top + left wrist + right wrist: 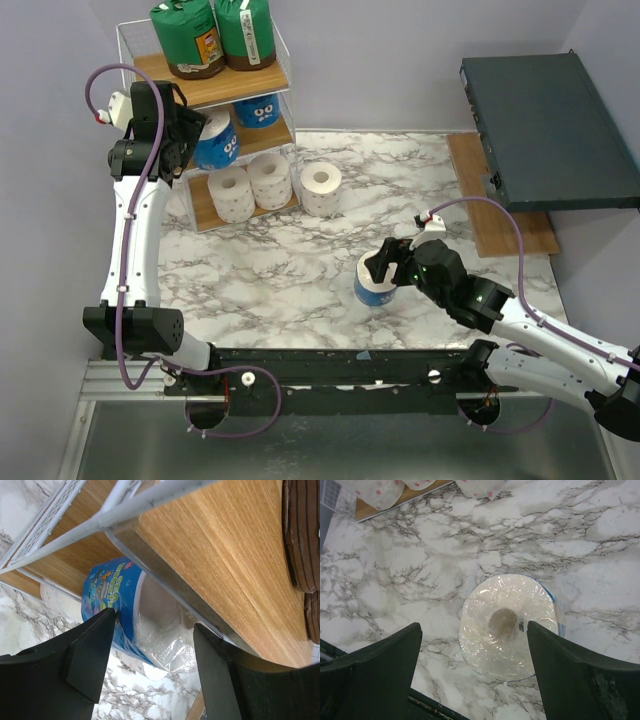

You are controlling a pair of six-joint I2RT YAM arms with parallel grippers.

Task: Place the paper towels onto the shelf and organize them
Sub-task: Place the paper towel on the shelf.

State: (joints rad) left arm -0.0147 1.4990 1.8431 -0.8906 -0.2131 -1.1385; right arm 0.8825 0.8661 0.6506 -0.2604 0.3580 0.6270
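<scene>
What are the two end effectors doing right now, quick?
Left end effector: open around a blue-printed roll on the shelf, seemingly not gripping.
Right end effector: open at the wrapped roll on the table, holding nothing.

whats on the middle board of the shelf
Two blue-printed wrapped rolls: the left blue roll sits between the fingers of the left gripper, the right blue roll further right. The top board and left arm cover much of that tier, so anything behind them cannot be seen.
</scene>
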